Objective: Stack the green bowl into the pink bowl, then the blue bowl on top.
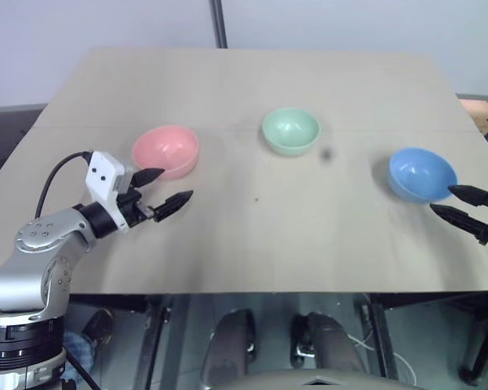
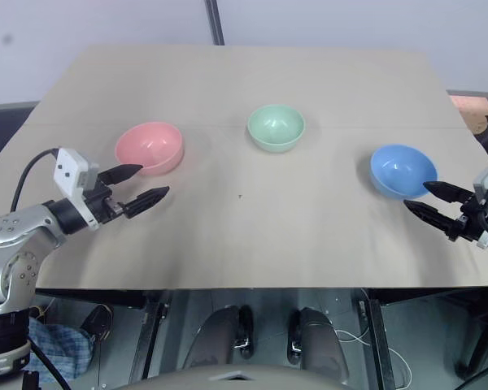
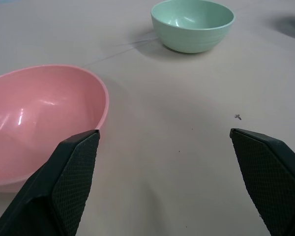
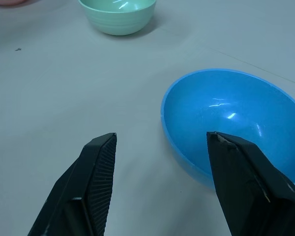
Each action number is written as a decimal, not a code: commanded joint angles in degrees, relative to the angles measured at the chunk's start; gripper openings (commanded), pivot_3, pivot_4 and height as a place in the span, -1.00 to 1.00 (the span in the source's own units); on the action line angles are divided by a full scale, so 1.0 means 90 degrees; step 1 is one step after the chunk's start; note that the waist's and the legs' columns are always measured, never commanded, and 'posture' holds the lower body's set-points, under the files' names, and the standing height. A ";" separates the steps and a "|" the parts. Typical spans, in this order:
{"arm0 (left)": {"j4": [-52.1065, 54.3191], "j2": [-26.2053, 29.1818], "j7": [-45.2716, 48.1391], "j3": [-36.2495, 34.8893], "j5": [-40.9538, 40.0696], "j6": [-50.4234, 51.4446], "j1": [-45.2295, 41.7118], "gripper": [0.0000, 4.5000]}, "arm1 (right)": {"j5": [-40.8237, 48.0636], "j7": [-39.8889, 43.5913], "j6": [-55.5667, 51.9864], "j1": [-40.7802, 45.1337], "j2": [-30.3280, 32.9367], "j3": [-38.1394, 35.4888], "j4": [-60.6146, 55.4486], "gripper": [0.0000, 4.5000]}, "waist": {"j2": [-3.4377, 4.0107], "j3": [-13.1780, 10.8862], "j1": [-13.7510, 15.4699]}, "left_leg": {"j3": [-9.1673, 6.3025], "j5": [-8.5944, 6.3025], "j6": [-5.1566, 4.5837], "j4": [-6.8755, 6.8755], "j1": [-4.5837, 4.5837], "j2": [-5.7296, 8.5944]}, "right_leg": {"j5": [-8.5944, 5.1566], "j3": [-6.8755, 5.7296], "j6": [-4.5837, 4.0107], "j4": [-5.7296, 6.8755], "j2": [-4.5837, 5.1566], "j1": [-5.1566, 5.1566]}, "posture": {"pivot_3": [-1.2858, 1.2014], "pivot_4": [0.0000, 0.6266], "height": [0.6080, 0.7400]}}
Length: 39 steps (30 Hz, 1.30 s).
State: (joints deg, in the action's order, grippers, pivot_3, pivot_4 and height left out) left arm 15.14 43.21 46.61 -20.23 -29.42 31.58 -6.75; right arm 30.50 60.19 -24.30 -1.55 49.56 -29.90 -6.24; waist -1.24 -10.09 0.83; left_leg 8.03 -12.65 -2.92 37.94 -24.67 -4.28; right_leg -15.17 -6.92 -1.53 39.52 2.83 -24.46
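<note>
bench point(image 1: 252, 244): tan, flat top
pink bowl point(image 1: 166, 150): left, upright
green bowl point(image 1: 290, 130): middle, further back
blue bowl point(image 1: 422, 173): right, upright

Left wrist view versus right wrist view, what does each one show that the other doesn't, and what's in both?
Left wrist view: the pink bowl partly in frame, close beside the open left gripper, whose jaws hold nothing. Right wrist view: the blue bowl up close, with one finger of the open right gripper in front of its rim. Both: the green bowl farther off, upright and empty, and the bare table.
</note>
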 commanded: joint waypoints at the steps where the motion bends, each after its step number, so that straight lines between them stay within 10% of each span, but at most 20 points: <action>1: 0.0278 0.0115 0.0056 -0.0228 -0.0185 -0.0085 -0.0050 1.00 | 0.0162 0.0072 0.0119 -0.0177 0.0070 -0.0301 -0.0386 0.42 | 0.0000 0.0000 0.0001 | 0.0000 0.0000 0.0000 0.0000 0.0000 0.0000 | 0.0000 0.0000 0.0000 0.0000 0.0000 0.0000 | 0.03 -0.52 1.00; 39: -0.0241 0.0256 -0.0559 -0.0027 0.0454 -0.0272 -0.0299 1.00 | 0.1420 0.0142 -0.0472 -0.0418 -0.0011 -0.0343 -0.1574 0.42 | -0.0002 0.0001 0.0004 | -0.0005 0.0000 0.0000 0.0002 0.0003 0.0000 | 0.0001 -0.0002 0.0001 0.0000 -0.0002 0.0006 | 0.03 -0.52 1.00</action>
State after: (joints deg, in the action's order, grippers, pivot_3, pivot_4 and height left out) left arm 13.32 44.52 42.16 -20.06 -26.73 30.70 -8.65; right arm 41.14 61.26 -28.25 -5.19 48.91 -30.27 -18.64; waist -1.26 -10.08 0.87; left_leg 7.99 -12.65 -2.92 37.96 -24.64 -4.27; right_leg -15.16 -6.94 -1.52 39.53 2.82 -24.41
